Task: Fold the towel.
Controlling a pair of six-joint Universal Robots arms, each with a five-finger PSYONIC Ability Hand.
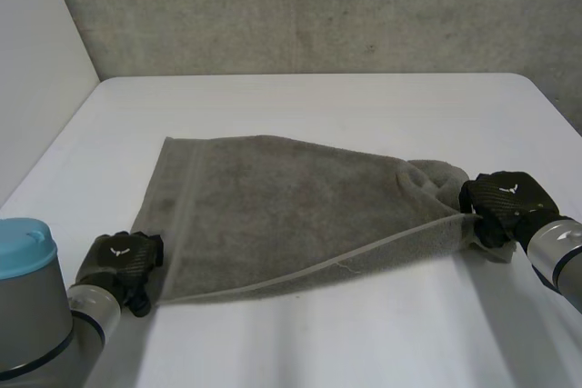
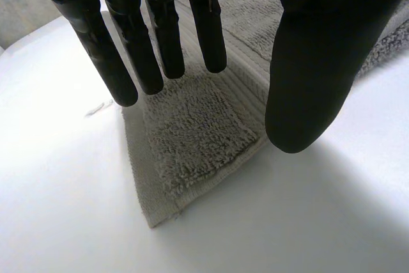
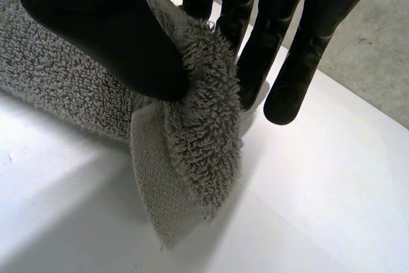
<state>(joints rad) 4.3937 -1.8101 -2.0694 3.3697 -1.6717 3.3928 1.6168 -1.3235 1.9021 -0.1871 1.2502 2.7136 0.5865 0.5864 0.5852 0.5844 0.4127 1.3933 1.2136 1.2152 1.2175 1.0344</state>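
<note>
Grey terry-cloth towel (image 1: 291, 215) is lying spread on the white desk (image 1: 318, 102), with its near edge running from the left hand across to the right hand. The right hand (image 1: 503, 203) is gripping the right near corner. In the right wrist view its fingers (image 3: 281, 55) and thumb are pinching a bunched fold of pile, and the cloth beside them is gathering into wrinkles. The left hand (image 1: 123, 263) is down at the left near corner. Its fingers (image 2: 128, 62) are extending straight, thumb apart, holding nothing, and the corner is lying flat beneath them.

Caution: only one corner is being held. If the right hand carries its corner over alone, the towel is likely to drag askew and fold crooked. Because the left corner is lying flat, closing fingers may slide over it or catch only the hem.
</note>
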